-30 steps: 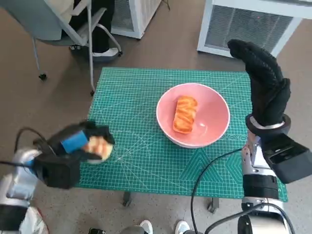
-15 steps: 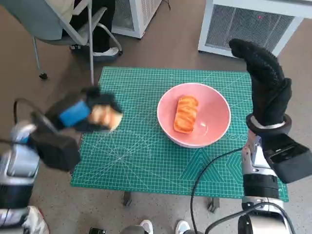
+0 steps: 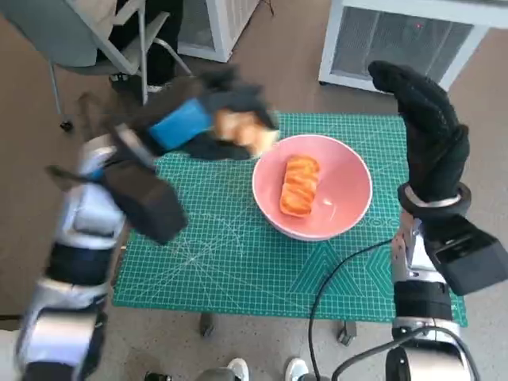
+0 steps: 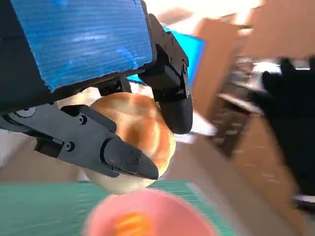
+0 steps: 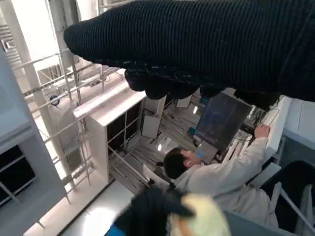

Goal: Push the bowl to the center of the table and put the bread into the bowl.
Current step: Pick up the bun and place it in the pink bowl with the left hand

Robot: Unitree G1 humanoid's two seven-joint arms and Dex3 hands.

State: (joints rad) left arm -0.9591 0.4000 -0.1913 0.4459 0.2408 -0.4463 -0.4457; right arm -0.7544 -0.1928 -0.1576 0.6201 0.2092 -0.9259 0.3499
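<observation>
Left robot hand (image 3: 208, 119) grips bread roll (image 3: 244, 131) beside pink bowl (image 3: 349, 202), which holds another pastry (image 3: 299, 185). Right robot hand (image 3: 425, 135) raised, holding nothing, fingers together. Chair (image 3: 87, 40) behind counter (image 3: 214, 254).

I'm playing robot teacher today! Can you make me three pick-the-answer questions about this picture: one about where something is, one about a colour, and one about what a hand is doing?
1. Where is the striped bread roll?
A. On the floor
B. Inside the bowl
C. On the chair

2. What colour is the bowl?
A. Pink
B. Yellow
C. White

3. What is the left hand doing?
A. Resting flat on the mat
B. Hanging with nothing in it
C. Holding a round bun in the air

Answers:
1. B: the head view shows the roll lying in the middle of the bowl.
2. A: the bowl is pink, standing on the green cutting mat.
3. C: the left wrist view shows the black fingers wrapped around the round bun, beside the bowl's rim and above the mat. The right hand is raised with nothing in it.
</observation>
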